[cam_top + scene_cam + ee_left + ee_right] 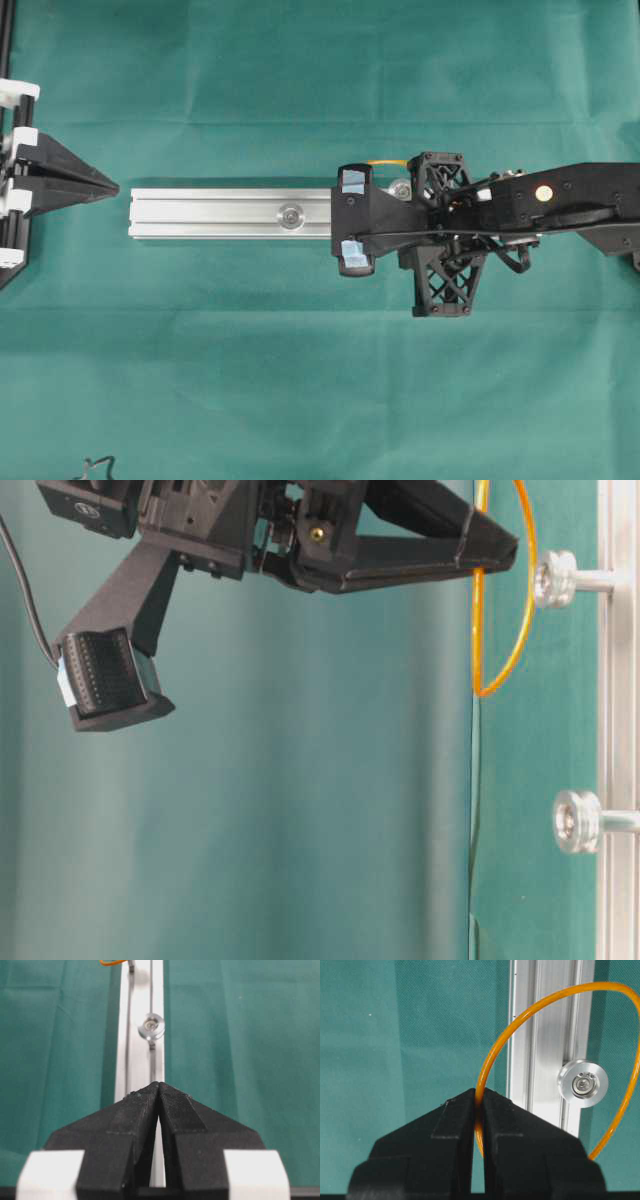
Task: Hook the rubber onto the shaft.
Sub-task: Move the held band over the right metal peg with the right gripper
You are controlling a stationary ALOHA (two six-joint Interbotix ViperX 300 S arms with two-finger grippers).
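Green cloth, one silver rail, two shafts. Right gripper pinches the one orange rubber by the far shaft; left gripper clenched, empty.

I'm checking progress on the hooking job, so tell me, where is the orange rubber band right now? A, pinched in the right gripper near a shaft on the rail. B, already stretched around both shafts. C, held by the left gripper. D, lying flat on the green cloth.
A: the right gripper is shut on the rubber band, whose loop hangs in front of the shaft on the silver rail.
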